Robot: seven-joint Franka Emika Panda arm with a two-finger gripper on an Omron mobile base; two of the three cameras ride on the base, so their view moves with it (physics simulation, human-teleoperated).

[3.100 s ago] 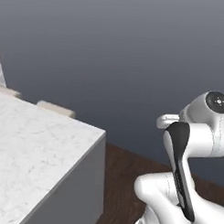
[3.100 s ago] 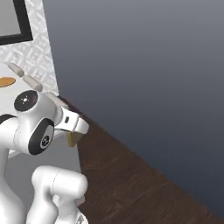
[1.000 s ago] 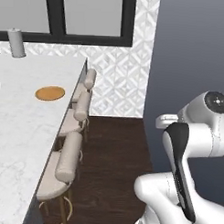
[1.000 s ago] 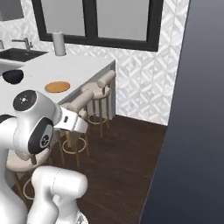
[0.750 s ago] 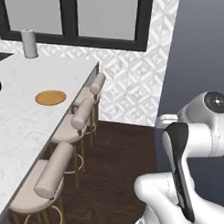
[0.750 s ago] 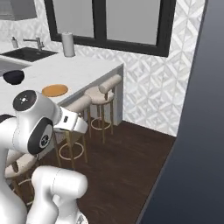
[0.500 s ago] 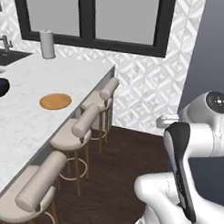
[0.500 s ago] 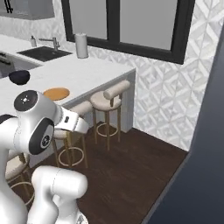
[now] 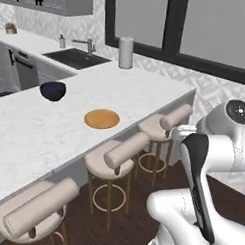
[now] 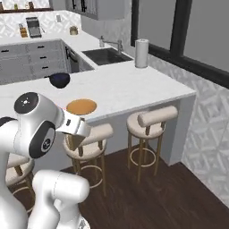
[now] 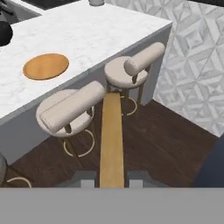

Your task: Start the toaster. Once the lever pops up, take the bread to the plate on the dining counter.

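The bread, pinched in the hand, looks matt golden-brown and smooth; beyond the hand, the table is polished white veined marble; its plate matt orange-tan; below, stools in soft cream cloth; floor dark wood.

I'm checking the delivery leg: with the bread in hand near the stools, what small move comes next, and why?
Probably turn the base further left to face the dining counter. The bread sits edge-on between the fingers, out over the stools, while the plate lies bare off to the left on the marble.

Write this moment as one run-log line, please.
pincer: shut on bread | plate: bare, on counter | bowl: beside plate | stools: along counter
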